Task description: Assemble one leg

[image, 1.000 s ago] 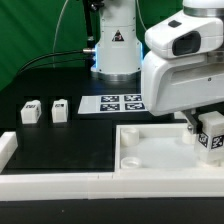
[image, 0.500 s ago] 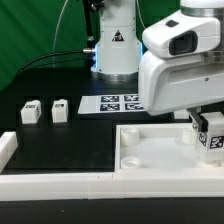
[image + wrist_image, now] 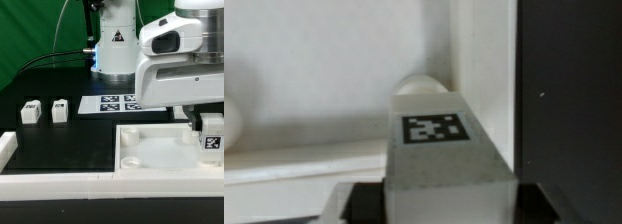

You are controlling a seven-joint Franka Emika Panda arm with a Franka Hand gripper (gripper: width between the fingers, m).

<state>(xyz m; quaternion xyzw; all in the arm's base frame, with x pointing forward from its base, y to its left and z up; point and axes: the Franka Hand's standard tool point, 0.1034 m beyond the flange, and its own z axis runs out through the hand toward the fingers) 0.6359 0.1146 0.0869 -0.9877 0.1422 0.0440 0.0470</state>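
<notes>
My gripper (image 3: 209, 122) is shut on a white leg (image 3: 212, 135) with a black-and-white tag and holds it upright at the near corner, at the exterior view's right, of the big white panel (image 3: 150, 160). In the wrist view the leg (image 3: 434, 135) fills the middle, its tip by a round socket (image 3: 423, 84) in the panel. Two more legs (image 3: 30, 111) (image 3: 60, 110) stand on the black table at the exterior view's left.
The marker board (image 3: 118, 102) lies on the table behind the panel, before the robot base (image 3: 115, 45). A low white rim (image 3: 50, 184) runs along the table's front edge, with a white block (image 3: 6, 148) at the exterior view's left.
The arm has turned the gripper a little, carrying the leg with it. The two legs on the table have not moved.
</notes>
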